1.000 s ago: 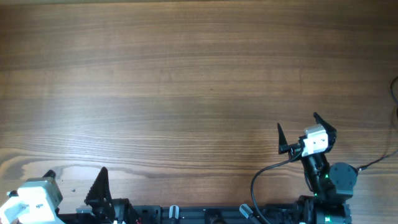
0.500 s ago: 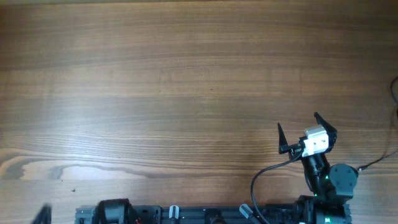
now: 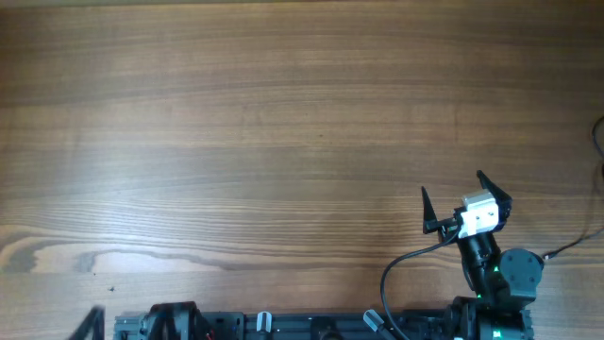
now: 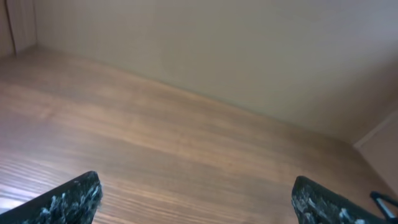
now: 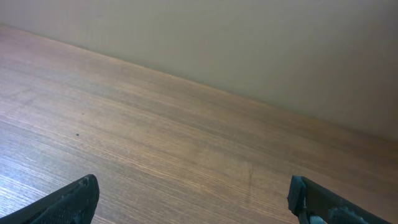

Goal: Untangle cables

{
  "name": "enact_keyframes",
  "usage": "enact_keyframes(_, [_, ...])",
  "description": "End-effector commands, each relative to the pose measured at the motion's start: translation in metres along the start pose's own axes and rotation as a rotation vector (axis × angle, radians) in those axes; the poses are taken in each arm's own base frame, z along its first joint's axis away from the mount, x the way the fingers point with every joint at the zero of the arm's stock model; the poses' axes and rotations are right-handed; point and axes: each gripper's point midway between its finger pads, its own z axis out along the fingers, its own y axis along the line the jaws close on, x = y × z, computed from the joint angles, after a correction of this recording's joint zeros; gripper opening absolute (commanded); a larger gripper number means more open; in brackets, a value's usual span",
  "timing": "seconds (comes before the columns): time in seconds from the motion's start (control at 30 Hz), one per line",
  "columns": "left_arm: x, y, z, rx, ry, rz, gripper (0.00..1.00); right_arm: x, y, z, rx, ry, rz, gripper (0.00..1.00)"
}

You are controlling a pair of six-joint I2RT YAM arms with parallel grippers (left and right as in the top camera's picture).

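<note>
No coil or loops of thin cable show on the table. Only a short piece of thin black cord (image 3: 599,137) crosses the right edge of the overhead view, and I cannot tell whether it belongs to the cables. My right gripper (image 3: 453,200) is open and empty, low over the wood at the front right. In the right wrist view (image 5: 199,202) its fingers are wide apart over bare wood. My left gripper (image 4: 199,199) is open and empty in the left wrist view. In the overhead view only one of its fingertips (image 3: 92,319) shows, at the bottom left edge.
The wooden table (image 3: 283,142) fills the overhead view. The arm bases and a black rail (image 3: 311,326) run along the front edge. A thicker black arm cable (image 3: 401,264) loops beside the right arm. A pale wall (image 5: 249,43) stands behind the table.
My left gripper has swung down and out of the overhead view at the bottom left, so only a fingertip shows now. The right arm has not moved.
</note>
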Motion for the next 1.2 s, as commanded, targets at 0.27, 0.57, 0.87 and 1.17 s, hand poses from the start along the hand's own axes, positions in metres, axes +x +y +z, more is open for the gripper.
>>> enact_keyframes(0.27, [0.03,-0.006,0.148,0.191,-0.011,0.107,1.0,-0.007,-0.001,-0.002,0.008,-0.023,-0.018,1.0])
enact_keyframes(0.57, [0.037,-0.002,0.192,0.26,-0.212,0.15,1.0,-0.007,-0.001,-0.002,0.008,-0.023,-0.018,1.0])
enact_keyframes(0.87, [0.057,0.018,0.207,0.228,-0.343,0.158,1.0,-0.007,-0.001,-0.002,0.008,-0.023,-0.018,1.0])
enact_keyframes(1.17, [0.095,0.076,0.231,-0.015,-0.296,0.002,1.0,-0.007,-0.001,-0.002,0.008,-0.023,-0.018,1.0])
